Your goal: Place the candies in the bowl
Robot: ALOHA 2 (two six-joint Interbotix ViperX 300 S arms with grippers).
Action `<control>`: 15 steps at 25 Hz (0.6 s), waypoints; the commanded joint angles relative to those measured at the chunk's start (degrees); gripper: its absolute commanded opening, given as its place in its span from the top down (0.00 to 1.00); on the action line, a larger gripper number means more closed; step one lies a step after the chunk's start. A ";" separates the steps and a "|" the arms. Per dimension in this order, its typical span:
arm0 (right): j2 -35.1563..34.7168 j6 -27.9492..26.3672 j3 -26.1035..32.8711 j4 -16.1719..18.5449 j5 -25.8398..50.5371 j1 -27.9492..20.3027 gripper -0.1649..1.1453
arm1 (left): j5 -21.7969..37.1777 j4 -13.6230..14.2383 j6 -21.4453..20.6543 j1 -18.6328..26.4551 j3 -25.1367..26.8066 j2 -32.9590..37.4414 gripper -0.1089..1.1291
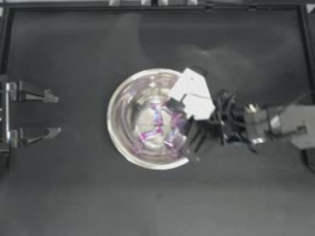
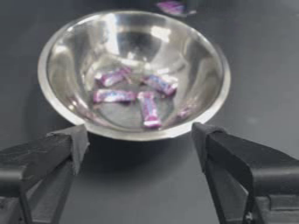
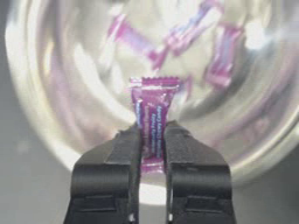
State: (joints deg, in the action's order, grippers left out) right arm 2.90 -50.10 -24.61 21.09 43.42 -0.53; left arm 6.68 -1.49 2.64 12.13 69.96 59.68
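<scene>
Candy (image 3: 153,124) partly hidden between jaws

— Where does the bowl (image 1: 126,99) sit?
— Near the middle of the table (image 1: 73,193), with four candies (image 2: 130,94) lying inside on its bottom.
— And the fifth candy (image 3: 153,124)?
— Clamped between the right gripper's (image 3: 152,131) jaws, above the bowl's right side.
— The other arm?
— The left gripper (image 1: 54,114) waits at the table's left edge, well apart from the bowl, jaws spread.

Overhead view straight down, both wrist views sharing the bowl (image 1: 148,119)
</scene>
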 commanded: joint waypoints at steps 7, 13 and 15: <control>-3.34 2.72 0.97 0.26 -4.31 -3.25 0.55 | -0.35 -0.09 0.18 0.09 -0.70 -0.70 0.10; -3.60 2.90 0.26 -0.44 -9.58 -4.75 0.30 | -0.35 -0.09 0.26 0.00 -0.70 -0.70 0.10; -3.60 2.81 0.18 -0.09 -10.02 -5.01 0.19 | -0.35 -0.18 0.26 0.09 -0.70 -0.70 0.10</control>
State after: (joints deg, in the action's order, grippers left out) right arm -1.76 -47.20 -24.96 20.74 34.01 -5.27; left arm 6.68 -1.58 2.72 12.13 69.87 59.68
